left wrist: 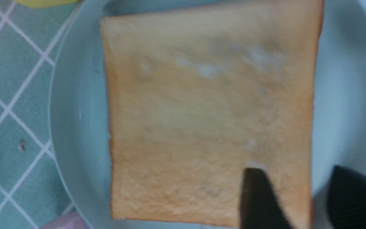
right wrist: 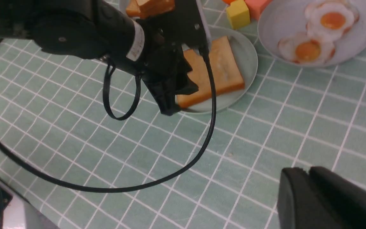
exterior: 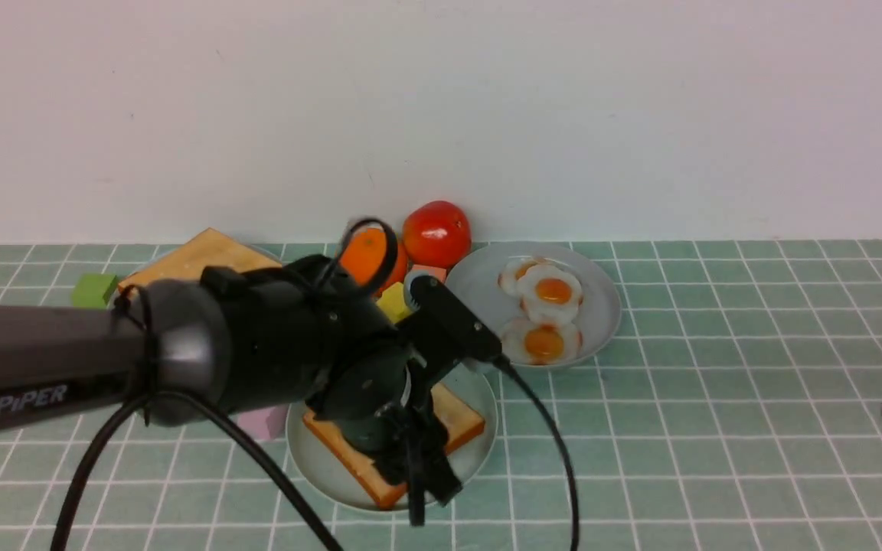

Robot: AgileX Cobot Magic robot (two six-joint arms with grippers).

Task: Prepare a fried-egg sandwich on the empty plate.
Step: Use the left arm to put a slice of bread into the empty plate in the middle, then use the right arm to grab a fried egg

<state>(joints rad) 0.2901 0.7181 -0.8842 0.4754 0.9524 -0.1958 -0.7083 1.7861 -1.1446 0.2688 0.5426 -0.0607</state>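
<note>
- L gripper: jaws standing apart, over toast slice lying flat on empty plate;
- R gripper: jaws sitting together, gripping nothing;
- fried egg: resting on grey plate w/ two others

Your table is mint-green tile crossed by a white grid, and the wall is a plain off-white. The toast slice is golden-brown with a darker orange crust, on the pale mint-green plate. The fried eggs are glossy white with orange yolks, on a grey-blue plate. You also have a red tomato, an orange fruit, and yellow, green and pale pink blocks. The left arm is black and dark grey with white lettering.
</note>
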